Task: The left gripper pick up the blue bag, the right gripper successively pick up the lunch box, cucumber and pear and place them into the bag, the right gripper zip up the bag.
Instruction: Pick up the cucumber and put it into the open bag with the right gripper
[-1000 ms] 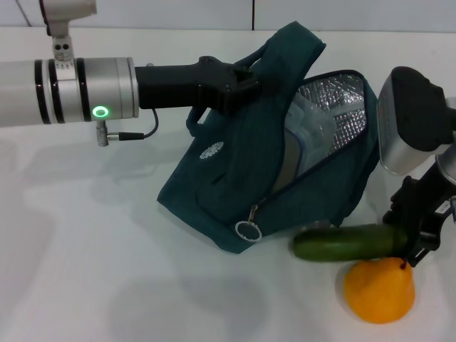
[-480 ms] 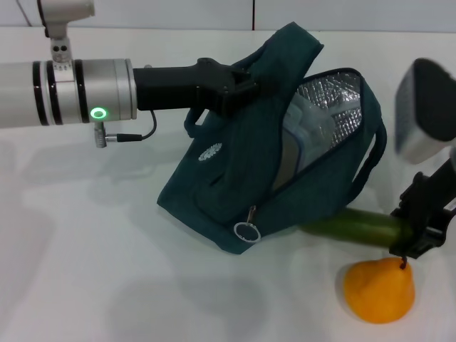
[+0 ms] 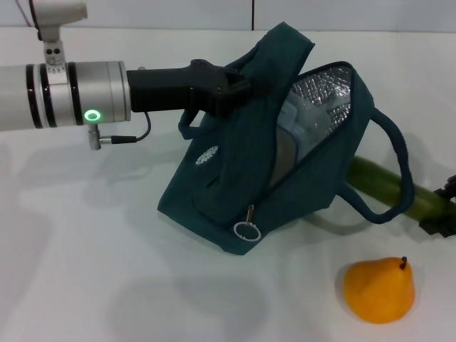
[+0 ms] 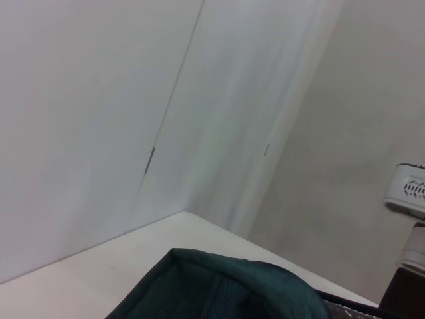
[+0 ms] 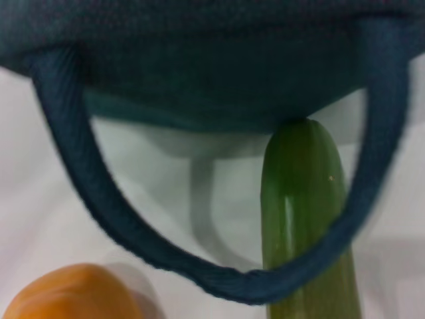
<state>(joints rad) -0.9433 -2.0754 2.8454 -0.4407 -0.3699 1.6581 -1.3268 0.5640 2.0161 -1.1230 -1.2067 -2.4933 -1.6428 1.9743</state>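
The blue bag (image 3: pixel 242 178) stands tilted and open, its foil lining showing. My left gripper (image 3: pixel 241 84) is shut on its upper handle and holds it up; the handle fabric fills the low edge of the left wrist view (image 4: pixel 226 286). The lunch box (image 3: pixel 301 134) lies inside the bag. My right gripper (image 3: pixel 443 208) is at the right edge, shut on the end of the cucumber (image 3: pixel 385 187), which is off the table with its far end behind the bag. In the right wrist view the cucumber (image 5: pixel 307 212) points at the bag (image 5: pixel 212 60). The pear (image 3: pixel 379 288) sits on the table.
The bag's loose handle (image 3: pixel 395 171) hangs across the cucumber; it also shows in the right wrist view (image 5: pixel 99 212). The zipper's ring pull (image 3: pixel 247 230) hangs at the bag's near corner. The white table (image 3: pixel 85 271) spreads to the left and front.
My right gripper has moved right and up with the cucumber, lifting it away from the pear. The bag's loose handle has swung out over the cucumber. The left arm has shifted slightly left.
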